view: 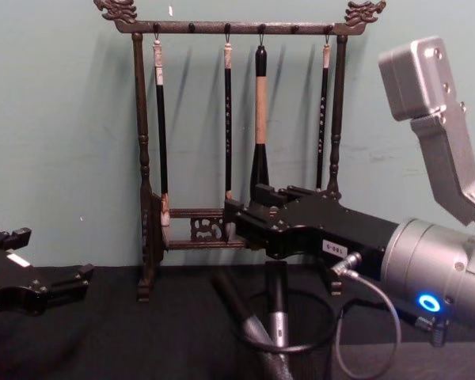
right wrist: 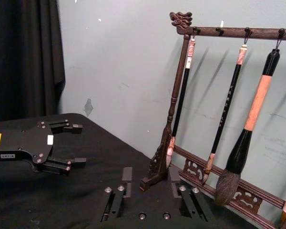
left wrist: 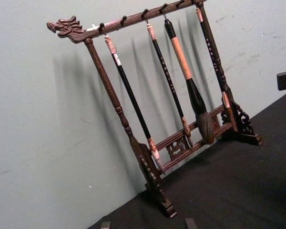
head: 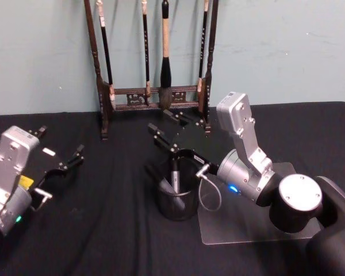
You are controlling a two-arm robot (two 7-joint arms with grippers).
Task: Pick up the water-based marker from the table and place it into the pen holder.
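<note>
Nearest, the water-based marker [head: 176, 172] stood inside the pen holder [head: 177, 198] on the tabletop [head: 103, 230]. Above it the right claw [head: 173, 129] reached forward, spread open and empty; its label was unreadable. Leftward, the left claw [head: 60, 150] rested open, empty.

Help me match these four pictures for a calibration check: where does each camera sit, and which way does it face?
Head: high, looking down at the table, pen holder, both arms.
Chest: low, facing across at the brush rack; right gripper above the holder.
Left wrist: on the left arm, facing the rack and wall.
Right wrist: on the right arm; its open fingers, the rack, the left gripper open.
Shared: all four show the rack.
</note>
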